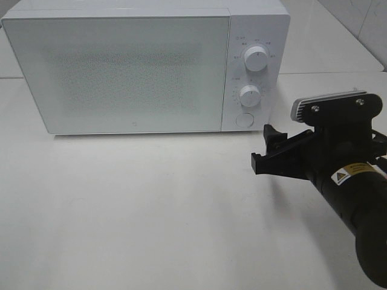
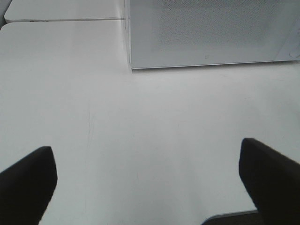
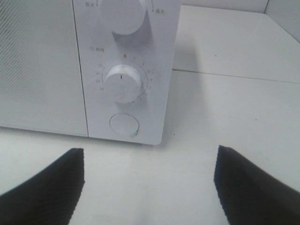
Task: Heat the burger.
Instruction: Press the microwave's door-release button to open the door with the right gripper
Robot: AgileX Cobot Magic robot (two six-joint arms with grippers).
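Evidently no burger in view, perhaps behind the closed microwave door; right gripper and left gripper both spread, empty; easy to clip the timer knob reaching for the round button.

A white microwave stands shut on the white table, with 2 knobs and 1 round button. The right gripper hovers near the button, jaws apart.

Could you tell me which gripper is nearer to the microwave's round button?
The right gripper: it hangs open just in front of the button, slightly to its right. The left gripper sits farther back, facing the door.
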